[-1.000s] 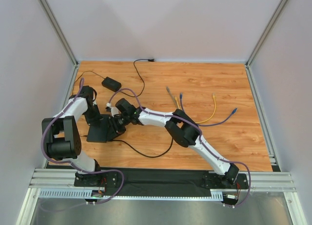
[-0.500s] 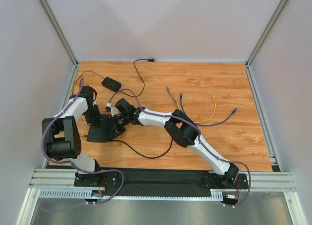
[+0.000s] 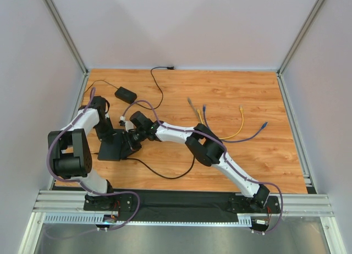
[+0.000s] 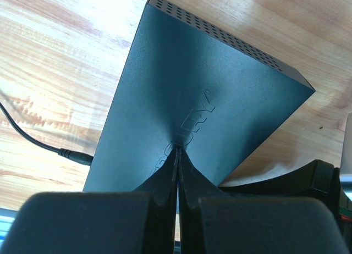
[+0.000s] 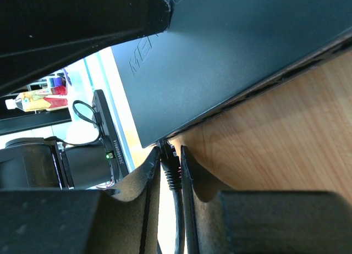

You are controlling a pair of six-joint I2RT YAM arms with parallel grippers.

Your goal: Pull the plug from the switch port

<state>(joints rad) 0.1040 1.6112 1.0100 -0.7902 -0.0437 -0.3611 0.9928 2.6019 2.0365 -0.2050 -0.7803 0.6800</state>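
Note:
The switch (image 3: 114, 148) is a flat matte-black box at the left of the table. My left gripper (image 3: 109, 135) is shut, and its tips press down on the switch's top face (image 4: 203, 94) in the left wrist view (image 4: 177, 149). My right gripper (image 3: 131, 139) is at the switch's right edge. In the right wrist view (image 5: 170, 153) it is shut on a black plug (image 5: 170, 167) with a ribbed boot. The plug sits in a socket at the corner of the switch (image 5: 236, 50). The socket itself is hidden.
A small black power brick (image 3: 125, 93) lies at the back left, its lead running to the back wall. A black cable (image 3: 165, 175) loops across the table in front of the switch. Loose yellow (image 3: 240, 122), blue (image 3: 254, 134) and grey (image 3: 191, 104) cables lie at the right. A thin black lead (image 4: 33, 139) enters the switch's side.

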